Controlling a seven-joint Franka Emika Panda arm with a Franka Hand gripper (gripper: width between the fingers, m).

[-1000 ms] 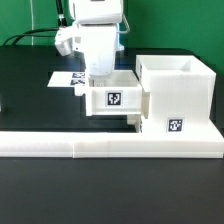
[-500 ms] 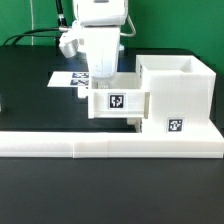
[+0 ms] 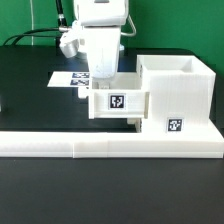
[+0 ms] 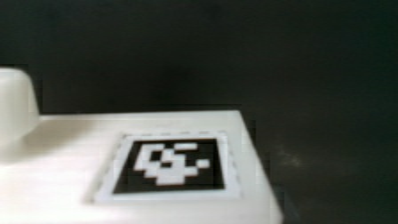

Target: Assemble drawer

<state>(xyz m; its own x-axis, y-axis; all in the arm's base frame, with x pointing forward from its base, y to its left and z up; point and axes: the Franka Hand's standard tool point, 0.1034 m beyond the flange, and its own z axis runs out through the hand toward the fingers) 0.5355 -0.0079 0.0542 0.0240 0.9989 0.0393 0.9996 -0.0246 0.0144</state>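
From the exterior view we see a white robot arm reaching down over a black table (image 3: 30, 75). Its gripper (image 3: 104, 82) sits directly above a small white drawer box (image 3: 117, 102), whose face carries a black-and-white square tag (image 3: 115, 100). The claw's fingers are mostly hidden behind the arm's body and the box's upper edge, so we cannot tell how far they are spread or closed, but they are most likely gripping the box. The box touches the side of the large hollow cube casing (image 3: 175, 92) on the exterior view's right, which bears its own tag low on its front. A long low white wall (image 3: 100, 143) runs along the front of both. Behind the arm lies the flat marker board (image 3: 66, 77). In the wrist view we see, blurred, a white surface (image 4: 71, 150) with a tag (image 4: 171, 165) against the dark table.
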